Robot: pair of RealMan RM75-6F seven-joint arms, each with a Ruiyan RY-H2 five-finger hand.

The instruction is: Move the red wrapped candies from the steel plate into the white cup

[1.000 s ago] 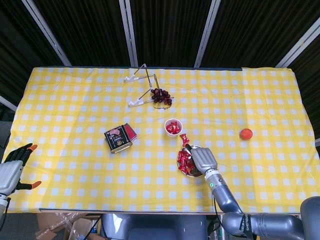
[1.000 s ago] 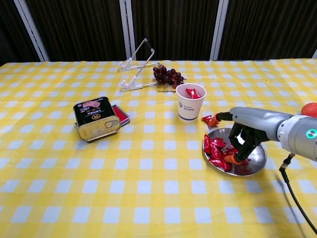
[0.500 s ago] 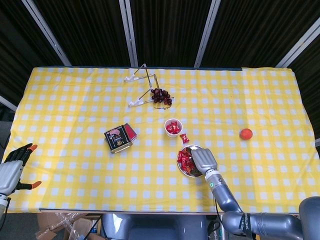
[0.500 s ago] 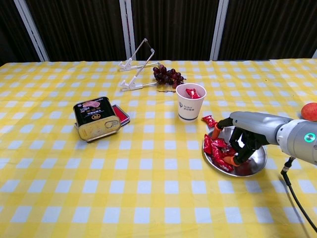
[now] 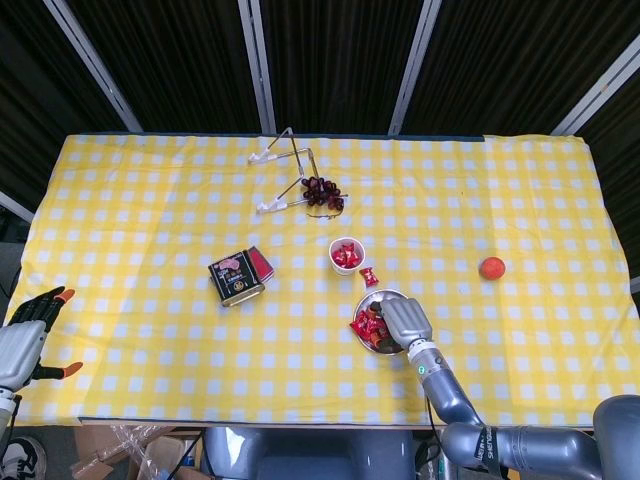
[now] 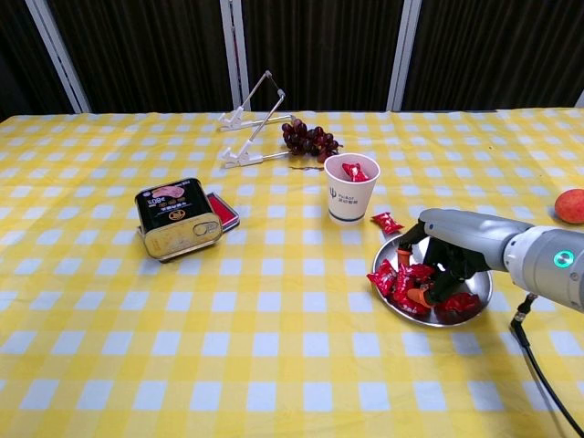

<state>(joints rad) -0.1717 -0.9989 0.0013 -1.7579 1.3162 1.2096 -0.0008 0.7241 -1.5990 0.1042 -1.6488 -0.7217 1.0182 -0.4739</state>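
A steel plate (image 6: 476, 274) (image 5: 392, 296) holds several red wrapped candies (image 6: 394, 279) (image 5: 366, 324), bunched at its left rim, with one more (image 6: 461, 301) at its front right. My right hand (image 6: 449, 254) (image 5: 402, 320) reaches down into the plate with its fingers curled among the candies; whether one is pinched is hidden. The white cup (image 6: 350, 190) (image 5: 346, 254) stands just behind-left of the plate with red candies inside. One loose candy (image 6: 386, 222) (image 5: 369, 276) lies on the cloth between cup and plate. My left hand (image 5: 27, 335) hangs off the table's near left corner, fingers spread, holding nothing.
An unopened tin (image 6: 178, 219) (image 5: 238, 276) sits left of the cup. Dark grapes (image 6: 310, 139) (image 5: 322, 192) and a wire stand (image 6: 251, 128) (image 5: 285, 170) lie behind the cup. A peach (image 6: 570, 204) (image 5: 491, 267) rests at the right. A yellow checked cloth (image 6: 274, 347) covers the table.
My right hand has sunk lower into the plate and curled in. The candies have shifted toward the left rim, and one now shows at the plate's front right. The left hand is still.
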